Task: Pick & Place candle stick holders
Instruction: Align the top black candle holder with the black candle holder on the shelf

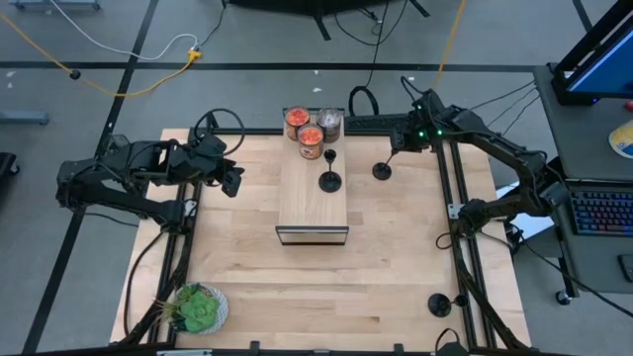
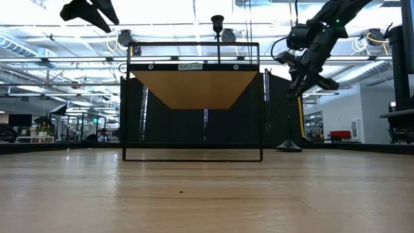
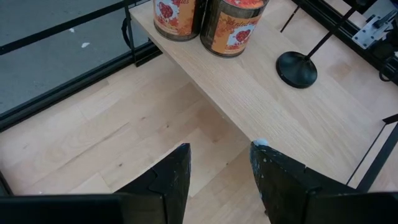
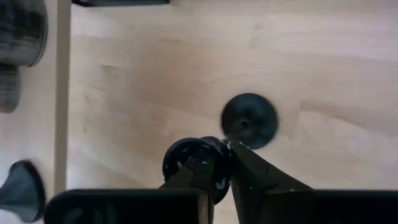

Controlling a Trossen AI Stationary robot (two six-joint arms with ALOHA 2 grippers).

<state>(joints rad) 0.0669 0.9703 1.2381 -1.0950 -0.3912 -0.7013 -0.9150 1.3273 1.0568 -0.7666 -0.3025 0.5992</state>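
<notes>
Right wrist view, right gripper (image 4: 217,163) clamped on candle stick holder (image 4: 250,120) top, left gripper (image 3: 217,171) parted, empty.

Both arms raised, left idle, right at work.
Left gripper (image 3: 217,180) is hanging high at the table's left edge, fingers parted and holding nothing. Right gripper (image 4: 219,167) is reaching in from the far right corner, pointing down, fingers apparently pinching shut, though the contact is hard to confirm.
</notes>
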